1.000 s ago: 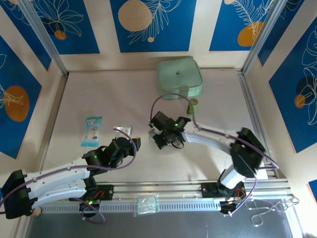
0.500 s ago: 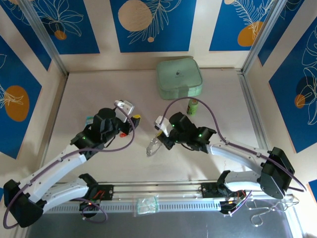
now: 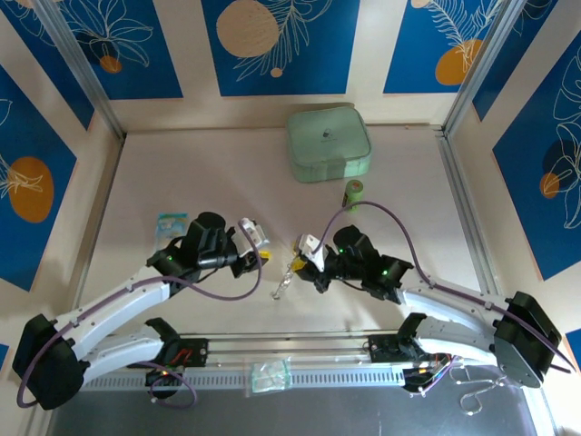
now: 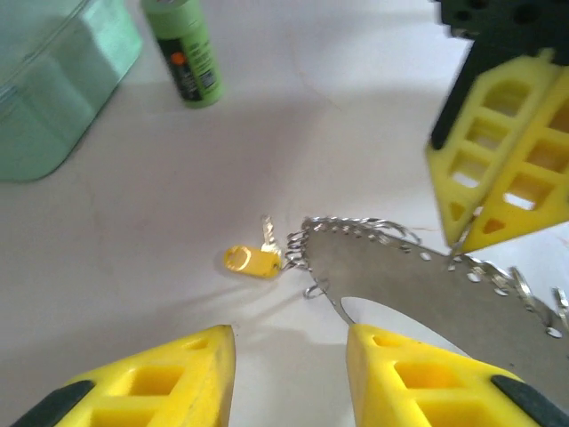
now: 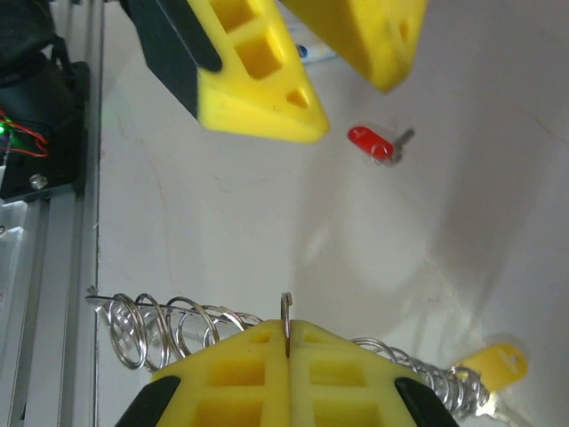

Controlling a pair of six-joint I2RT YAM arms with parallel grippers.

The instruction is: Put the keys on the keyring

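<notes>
**Keyring clamped by the right claw, left claw lining up on it**

Keyring (image 5: 164,322) is mid-table, a bit near of centre. Right gripper (image 5: 287,331) has its jaws pressed fully together on the thin wire. The chain-like links run out to either side of the grip.

My read is that the right arm is acting as a vise. It keeps the ring steady and presents the loop's left end toward the other arm so the left claw can take it.

Left gripper (image 4: 289,351) faces it from the left, jaws partly apart with nothing between them. The yellow key (image 4: 249,261) lies just past its fingertips, with its blade touching the ring's end links. The ring looks like the next pick.

Red key (image 5: 370,140) lies loose on the left arm's side, apart from the ring and not yet dealt with.

Green cylinder (image 4: 185,53) and pale green case (image 4: 53,89) sit toward the far side, out of play.

Unclear:
- Can't tell whether the yellow key is already threaded on a link or just lying against it.
- Can't tell whether the ring is lifted or dragging on the table.
- The ring's right stretch is cut off at the frame edge in the left wrist view.
- From above, both keys are too small to make out.
</notes>
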